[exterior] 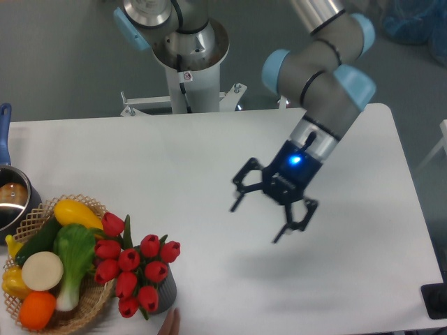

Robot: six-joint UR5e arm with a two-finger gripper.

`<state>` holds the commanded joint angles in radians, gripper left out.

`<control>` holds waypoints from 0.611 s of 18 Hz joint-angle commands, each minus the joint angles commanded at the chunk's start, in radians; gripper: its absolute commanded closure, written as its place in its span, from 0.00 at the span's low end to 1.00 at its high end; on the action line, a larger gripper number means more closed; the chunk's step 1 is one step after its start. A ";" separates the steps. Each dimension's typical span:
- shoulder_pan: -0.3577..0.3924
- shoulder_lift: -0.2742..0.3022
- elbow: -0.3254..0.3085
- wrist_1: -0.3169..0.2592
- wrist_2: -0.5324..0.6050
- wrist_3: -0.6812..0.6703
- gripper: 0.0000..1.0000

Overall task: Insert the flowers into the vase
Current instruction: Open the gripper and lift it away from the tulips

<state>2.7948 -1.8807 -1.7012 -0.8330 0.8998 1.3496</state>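
From the fixed camera, the flowers [134, 271] already stand in the vase [165, 293] at the table's [209, 153] near left edge, beside the wicker basket [84, 310], blooms upward, stems apparently running down into its mouth. The claw [257, 224] hangs open and empty, well apart; the insertion looks done, leaving only retreat.

The arm reaches down over the worktop [209, 160], and the gripper [255, 224] hangs above it, fingers spread apart, holding nothing.
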 joint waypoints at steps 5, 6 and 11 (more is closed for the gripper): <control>0.022 0.008 0.014 -0.003 0.363 0.075 0.00; 0.019 0.005 0.017 -0.002 0.439 0.077 0.00; 0.019 -0.011 0.034 -0.008 0.547 0.077 0.00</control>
